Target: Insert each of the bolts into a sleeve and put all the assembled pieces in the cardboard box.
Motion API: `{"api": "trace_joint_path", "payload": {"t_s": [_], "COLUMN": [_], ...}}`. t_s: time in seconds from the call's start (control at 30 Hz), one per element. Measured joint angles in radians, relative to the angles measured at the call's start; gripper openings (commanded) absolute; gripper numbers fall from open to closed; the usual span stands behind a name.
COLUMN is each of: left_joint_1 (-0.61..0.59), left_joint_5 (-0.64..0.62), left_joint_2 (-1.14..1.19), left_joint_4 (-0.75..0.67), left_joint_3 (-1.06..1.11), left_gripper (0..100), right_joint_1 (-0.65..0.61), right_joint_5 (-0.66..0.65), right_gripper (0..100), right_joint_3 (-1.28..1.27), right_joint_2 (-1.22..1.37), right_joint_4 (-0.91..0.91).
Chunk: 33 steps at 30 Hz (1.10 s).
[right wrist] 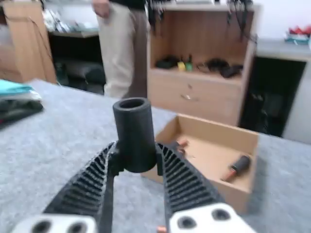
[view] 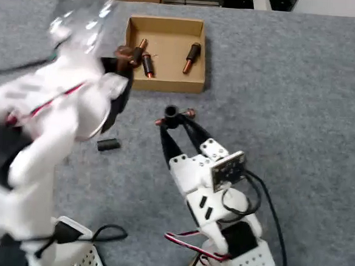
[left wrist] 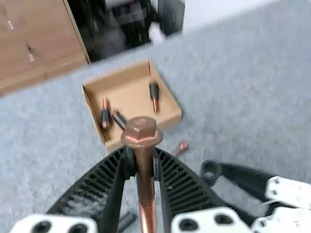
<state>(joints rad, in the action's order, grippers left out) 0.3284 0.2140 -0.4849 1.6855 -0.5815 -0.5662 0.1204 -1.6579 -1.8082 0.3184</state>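
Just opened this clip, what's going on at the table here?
Two arms are partway through an assembly job. The left gripper is shut on a copper bolt, and the right gripper is shut on a black sleeve; bolt and sleeve are not yet joined. Some assembled pieces already lie in the cardboard box. A spare sleeve and a loose bolt lie on the table.

Overhead, close wrist views, cardboard box [view: 168, 47] shared
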Motion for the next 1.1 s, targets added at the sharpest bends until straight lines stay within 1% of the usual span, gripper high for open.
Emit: {"api": "trace_joint_path", "payload": {"t_s": [0.17, 0.27, 0.33, 0.4, 0.53, 0.67, 0.83, 0.9, 1.0, 1.1], "left_joint_1": [0.000, 0.035, 0.086, 0.129, 0.150, 0.158, 0.160, 0.121, 0.040, -0.049], "left_joint_5": [-0.003, -0.003, -0.003, -0.008, -0.066, -0.081, -0.089, -0.091, -0.091, -0.091], "left_joint_2": [-0.149, -0.230, -0.295, -0.367, -0.489, -0.534, -0.545, -0.549, -0.548, -0.548], "left_joint_4": [-0.160, -0.253, -0.313, -0.370, -0.489, -0.532, -0.540, -0.540, -0.540, -0.540], "left_joint_3": [0.261, 0.425, 0.522, 0.623, 0.792, 0.862, 0.891, 0.916, 0.970, 1.033], "left_gripper": [2, 8, 11, 13, 17, 16, 14, 14, 15, 20], "right_joint_1": [-0.089, -0.123, -0.144, -0.158, -0.157, -0.158, -0.157, -0.157, -0.157, -0.157], "right_joint_5": [0.000, 0.003, 0.006, 0.043, 0.129, 0.181, 0.209, 0.209, 0.209, 0.209], "right_gripper": [0.2, 0.2, 0.2, 0.2, 0.2, 0.2, 0.2, 0.2, 0.2, 0.2], "right_joint_3": [-0.034, -0.034, -0.034, -0.034, -0.034, -0.034, -0.035, -0.035, -0.035, -0.035], "right_joint_2": [0.000, 0.000, 0.000, 0.000, 0.000, 0.000, 0.000, 0.000, 0.000, 0.000], "right_joint_4": [-0.089, -0.089, -0.064, -0.017, 0.083, 0.157, 0.167, 0.170, 0.224, 0.284]}}
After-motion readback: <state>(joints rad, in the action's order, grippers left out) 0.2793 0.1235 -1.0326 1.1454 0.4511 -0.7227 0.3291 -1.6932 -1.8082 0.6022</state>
